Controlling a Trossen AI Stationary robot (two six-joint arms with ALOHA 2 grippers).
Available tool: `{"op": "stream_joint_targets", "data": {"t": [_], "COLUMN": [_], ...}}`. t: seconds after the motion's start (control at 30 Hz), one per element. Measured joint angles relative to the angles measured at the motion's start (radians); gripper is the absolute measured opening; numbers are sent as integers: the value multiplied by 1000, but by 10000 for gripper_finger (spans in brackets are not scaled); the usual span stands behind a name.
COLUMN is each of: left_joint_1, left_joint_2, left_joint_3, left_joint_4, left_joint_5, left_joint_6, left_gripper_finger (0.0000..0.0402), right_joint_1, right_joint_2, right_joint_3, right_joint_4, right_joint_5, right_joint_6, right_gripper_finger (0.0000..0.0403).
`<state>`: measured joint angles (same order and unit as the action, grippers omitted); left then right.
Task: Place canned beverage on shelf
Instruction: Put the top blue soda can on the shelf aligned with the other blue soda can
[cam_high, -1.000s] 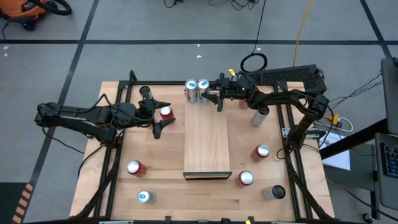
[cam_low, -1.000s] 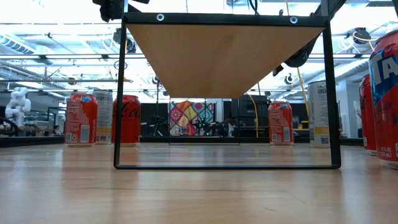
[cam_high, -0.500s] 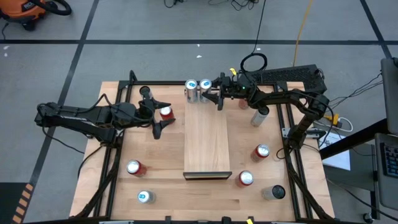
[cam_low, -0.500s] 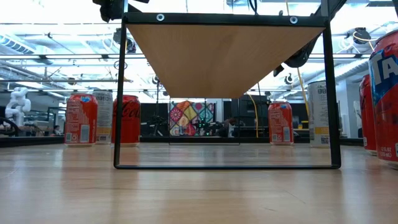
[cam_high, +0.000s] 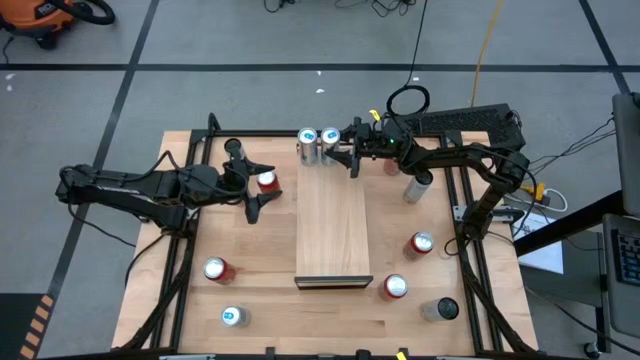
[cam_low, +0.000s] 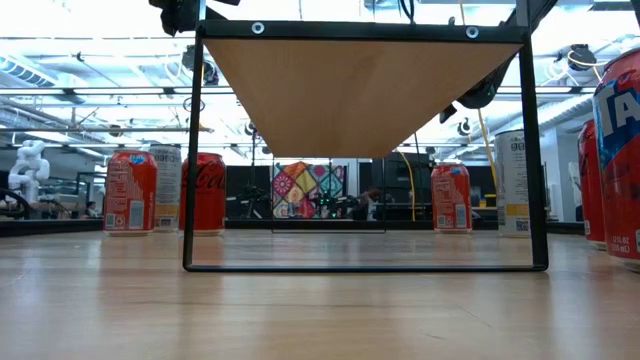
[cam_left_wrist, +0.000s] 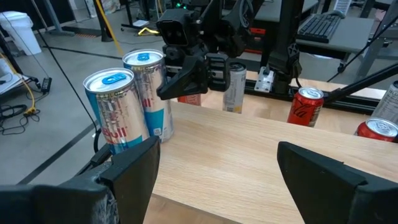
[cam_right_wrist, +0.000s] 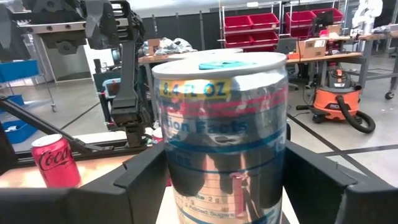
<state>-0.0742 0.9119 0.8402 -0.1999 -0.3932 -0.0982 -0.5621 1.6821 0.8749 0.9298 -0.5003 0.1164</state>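
Observation:
The shelf (cam_high: 333, 225) is a pale wood panel raised on a black frame, seen from beneath in the low view (cam_low: 360, 90). Two silver-and-blue cans stand side by side at its far end (cam_high: 308, 140) (cam_high: 328, 138), also in the left wrist view (cam_left_wrist: 115, 109) (cam_left_wrist: 149, 87). My right gripper (cam_high: 340, 150) (cam_right_wrist: 221, 162) is open, one finger on each side of the right-hand can (cam_right_wrist: 221, 124), which stands upright on the panel. My left gripper (cam_high: 260, 190) (cam_left_wrist: 217, 162) hangs open beside the shelf's left edge, over a red can (cam_high: 267, 181), with nothing between its fingers.
Loose cans stand on the tabletop: red ones (cam_high: 215, 268) (cam_high: 423, 243) (cam_high: 395, 286), a silver one (cam_high: 233, 316), a dark one (cam_high: 445, 310) and a tall grey one (cam_high: 418, 185). Black frame rails (cam_high: 180, 260) run along both sides of the table.
My right gripper's fingers have eased slightly wider around the can on the shelf. The left arm and all the cans have stayed still.

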Motion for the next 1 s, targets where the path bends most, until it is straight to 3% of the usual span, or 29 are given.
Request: {"op": "stream_joint_targets", "data": {"t": [0.47, 0.8, 1.0], "left_joint_1": [0, 0, 0], "left_joint_2": [0, 0, 0], "left_joint_3": [0, 0, 0], "left_joint_4": [-3, -4, -4], "left_joint_5": [18, 18, 18], "left_joint_6": [0, 1, 1], "left_gripper_finger": [322, 322, 322], "right_joint_1": [0, 2, 3], "right_joint_2": [-22, -128, -159], "right_joint_3": [0, 0, 0], "right_joint_4": [-15, -214, -247], "right_joint_5": [1, 29, 27], "right_joint_6": [2, -28, -29], "right_gripper_finger": [268, 268, 268]}}
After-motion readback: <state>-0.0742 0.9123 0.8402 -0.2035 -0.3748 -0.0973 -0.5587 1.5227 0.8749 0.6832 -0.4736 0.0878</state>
